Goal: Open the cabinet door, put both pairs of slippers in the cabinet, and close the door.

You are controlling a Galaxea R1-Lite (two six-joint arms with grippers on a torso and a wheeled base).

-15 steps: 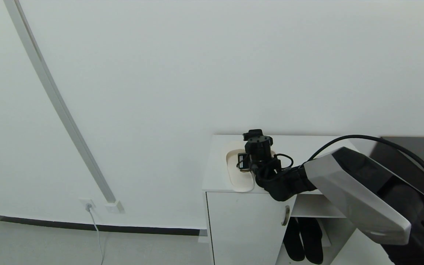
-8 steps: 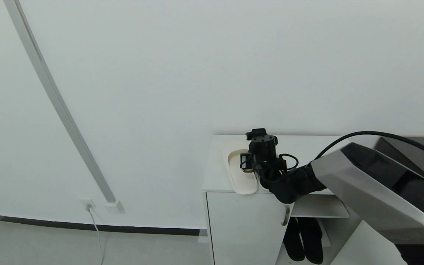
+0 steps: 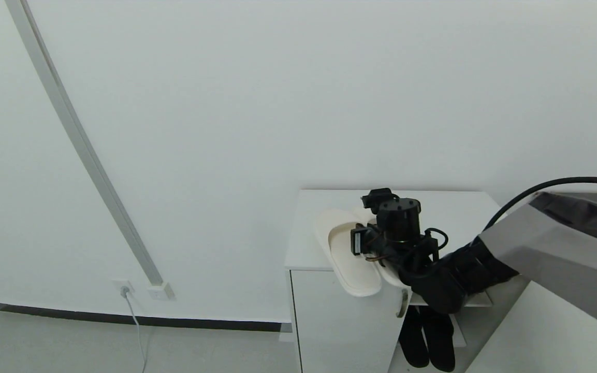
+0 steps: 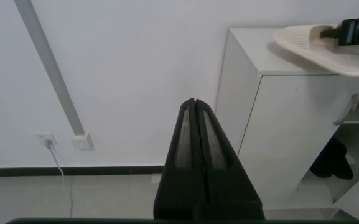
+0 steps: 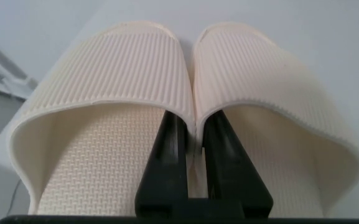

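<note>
The right arm [image 3: 451, 280] comes in from the right, its forearm slanting up to a wrist bent so the right claw [image 5: 195, 149] points away from the robot. Its fingers [image 5: 170, 158] are closed on the adjoining inner walls of the cream slippers [image 5: 123, 81], one inside each slipper. The left claw [image 4: 195, 149] points level and forward, its fingers pressed together with nothing between them.

The white cabinet [image 3: 345, 321] is standing on the floor [image 3: 70, 347], its right half lying open. The cream slippers [image 3: 352, 259] are sitting over its top around 7 o'clock, heels jutting past the front edge. The black slippers [image 3: 427, 336] are lying side by side in its lower compartment.
</note>
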